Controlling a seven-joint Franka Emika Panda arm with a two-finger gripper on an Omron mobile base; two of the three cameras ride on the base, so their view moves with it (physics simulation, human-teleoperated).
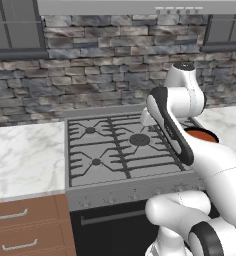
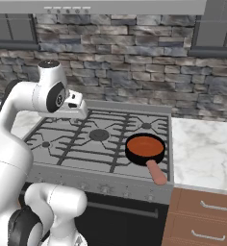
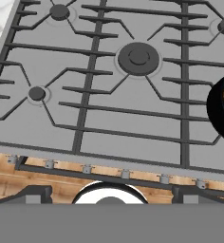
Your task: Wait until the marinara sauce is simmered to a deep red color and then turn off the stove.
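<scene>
- Grey stone tiles back a kitchen wall (image 2: pixel 134 62), with marble counter (image 1: pixel 25 155) on both sides of the stove (image 1: pixel 115 150) and wooden drawers (image 2: pixel 202 211) below the counter.
- Nearest the cameras, the white arm rises from its base in front of the black oven door (image 1: pixel 110 230), bends at a high elbow, and reaches forward over the front half of the stove.
- The gripper (image 3: pixel 109 197) hangs above the stove's front edge, looking down at the grates; its two dark finger tips stand wide apart and hold nothing.
- In the hand view, a row of small knobs (image 3: pixel 125 175) lines the stove's front just above the finger tips, and the large centre burner (image 3: pixel 138 58) lies further on.
- The marinara sauce (image 2: pixel 145 145) sits in a small black skillet (image 2: pixel 144 150) on the front right burner, a smooth orange-red disc; the skillet's tan handle (image 2: pixel 156 173) points towards the front edge.
- The right base view shows skillet and sauce whole; in the left base view the forearm hides most of it, and in the hand view the frame's right edge cuts it off.
- Farthest back, grey upper cabinets (image 1: pixel 15 27) flank a range hood (image 2: pixel 120 6).
</scene>
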